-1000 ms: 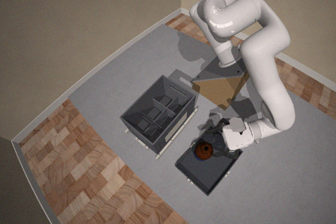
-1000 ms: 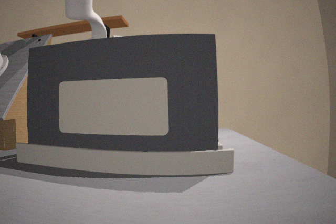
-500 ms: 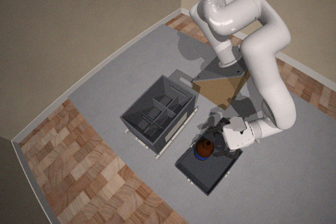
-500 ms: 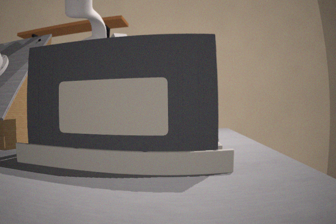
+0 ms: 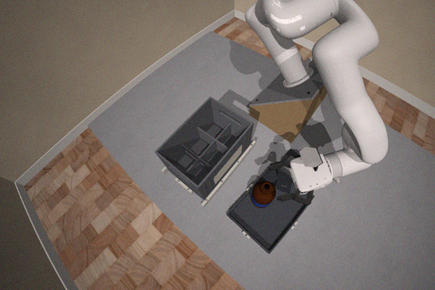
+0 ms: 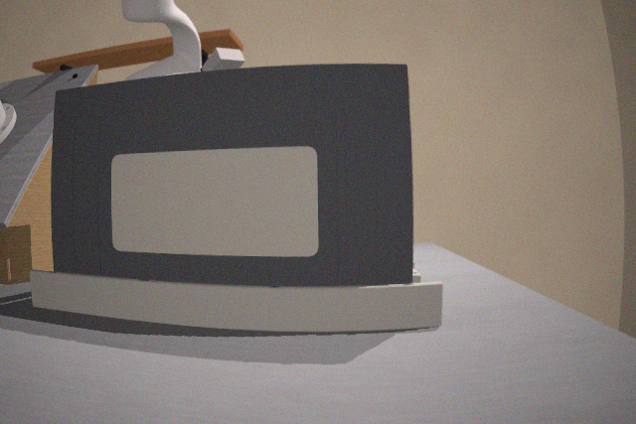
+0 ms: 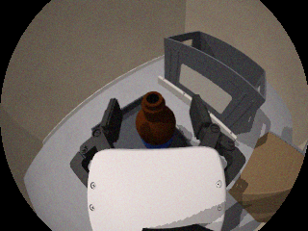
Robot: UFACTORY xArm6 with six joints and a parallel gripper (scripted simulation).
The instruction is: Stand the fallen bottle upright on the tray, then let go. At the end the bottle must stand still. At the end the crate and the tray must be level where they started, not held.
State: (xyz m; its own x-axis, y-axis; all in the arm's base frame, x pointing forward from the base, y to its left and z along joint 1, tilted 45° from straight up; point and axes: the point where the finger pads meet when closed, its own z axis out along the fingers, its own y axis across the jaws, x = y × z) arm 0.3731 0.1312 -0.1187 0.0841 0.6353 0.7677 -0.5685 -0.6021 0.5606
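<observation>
The bottle [image 5: 263,192] stands upright on the tray near the middle of the long side nearest the crate [image 5: 207,139], between the spread fingers of the open, empty end effector [image 5: 283,181]

Glossy white tubular arm [image 5: 346,79], boxy white wrist, dark grey pincer [image 5: 289,178] fingers.

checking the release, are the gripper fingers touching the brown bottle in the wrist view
No, the gripper is open, and its fingers stand apart from the upright brown bottle on both sides.
</observation>
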